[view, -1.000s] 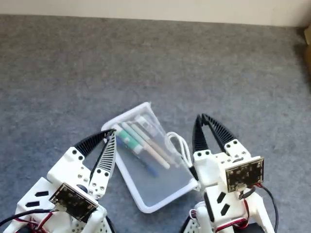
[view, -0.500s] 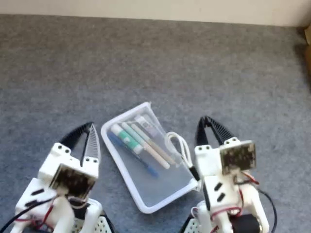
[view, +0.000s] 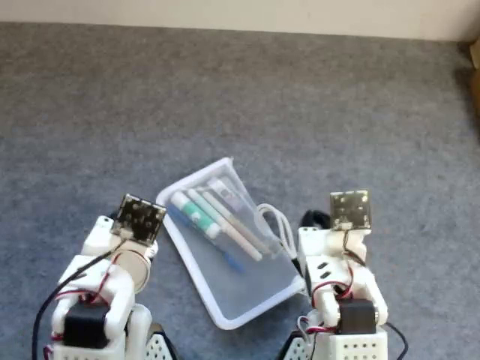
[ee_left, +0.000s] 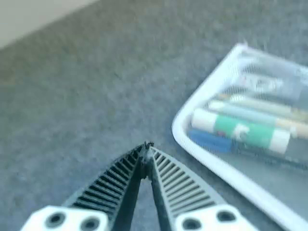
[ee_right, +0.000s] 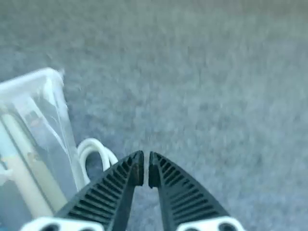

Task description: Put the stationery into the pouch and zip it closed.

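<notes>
A clear pouch [view: 247, 285] with a white edge lies on the grey carpet between the two arms. Inside it lie several pens and markers [view: 214, 217], one with a green band [ee_left: 240, 132]. A white cord loop [view: 276, 223] hangs off the pouch's right side and shows beside the pouch wall [ee_right: 45, 110] as a loop [ee_right: 94, 150]. My left gripper [ee_left: 147, 147] is shut and empty, just off the pouch's left edge [ee_left: 192, 144]. My right gripper [ee_right: 144, 166] is shut and empty, close to the cord loop. Both arms are pulled back at the near edge.
Grey carpet [view: 240, 97] spreads around the pouch, with a pale wall strip [view: 225, 13] along the far edge. A brown object [view: 475, 75] shows at the right edge.
Both arms have drawn back toward the near edge and tilted up, so their fingers no longer show from above. The left gripper has left the pouch's corner. The pouch has not moved.
</notes>
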### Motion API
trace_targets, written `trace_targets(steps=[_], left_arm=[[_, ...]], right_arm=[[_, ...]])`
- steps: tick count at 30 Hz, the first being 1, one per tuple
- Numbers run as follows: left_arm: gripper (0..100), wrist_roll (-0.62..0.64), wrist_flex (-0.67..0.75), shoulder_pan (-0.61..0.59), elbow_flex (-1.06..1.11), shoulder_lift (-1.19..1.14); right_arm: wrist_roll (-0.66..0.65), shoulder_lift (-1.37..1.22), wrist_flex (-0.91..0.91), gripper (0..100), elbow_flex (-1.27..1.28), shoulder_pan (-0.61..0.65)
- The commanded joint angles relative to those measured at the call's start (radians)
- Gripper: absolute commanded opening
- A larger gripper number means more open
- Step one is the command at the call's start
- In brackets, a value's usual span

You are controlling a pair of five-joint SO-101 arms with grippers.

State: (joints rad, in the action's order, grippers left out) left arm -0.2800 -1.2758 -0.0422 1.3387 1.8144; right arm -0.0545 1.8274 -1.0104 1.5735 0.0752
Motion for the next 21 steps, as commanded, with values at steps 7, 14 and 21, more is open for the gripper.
trace_targets(steps=[7, 14, 21], left_arm=[[1, -0.006, 0.044, -0.008, 0.262, 0.005], [1, -0.006, 0.115, -0.008, 0.357, 0.004], [1, -0.008, 0.104, -0.013, 0.357, -0.001]], right_arm=[[0.046, 0.012, -0.002, 2.3, 0.156, -0.005], [0.046, 0.008, -0.015, 2.3, 0.237, 0.027], [0.041, 0.008, -0.159, 2.3, 0.237, 0.028]])
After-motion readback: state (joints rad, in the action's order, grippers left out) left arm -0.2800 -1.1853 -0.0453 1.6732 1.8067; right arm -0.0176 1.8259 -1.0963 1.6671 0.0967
